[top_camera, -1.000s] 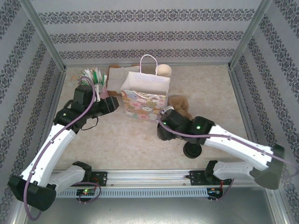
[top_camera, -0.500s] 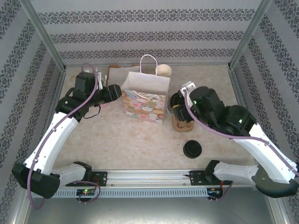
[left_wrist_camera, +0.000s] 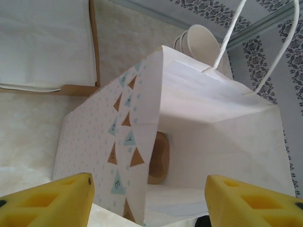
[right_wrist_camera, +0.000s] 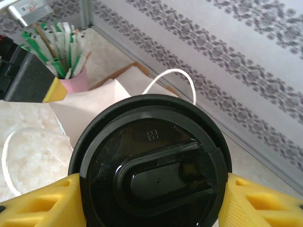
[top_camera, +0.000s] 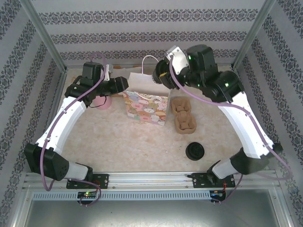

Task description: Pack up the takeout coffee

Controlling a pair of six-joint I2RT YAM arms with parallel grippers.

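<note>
The right gripper (right_wrist_camera: 151,208) is clamped on the takeout coffee (right_wrist_camera: 151,156), one finger on each side of the cup just below its black lid; the cup is lid uppermost, raised over the far right corner of the paper bag (top_camera: 144,101), judged so that it can go straight down without tipping. The left gripper (left_wrist_camera: 151,203) stands wide at the bag's left rim with nothing between its fingers, the bag still beyond their tips; no grip can be seen; judged to be about to keep the mouth open. A brown piece (left_wrist_camera: 158,158) sits low inside the bag. The worktop (top_camera: 118,137) is pale, mottled and matt; brown moulded holders (top_camera: 183,117) lie right of the bag, with a loose black lid (top_camera: 195,151) nearer; patterned wall panels (top_camera: 151,28) close three sides.
</note>
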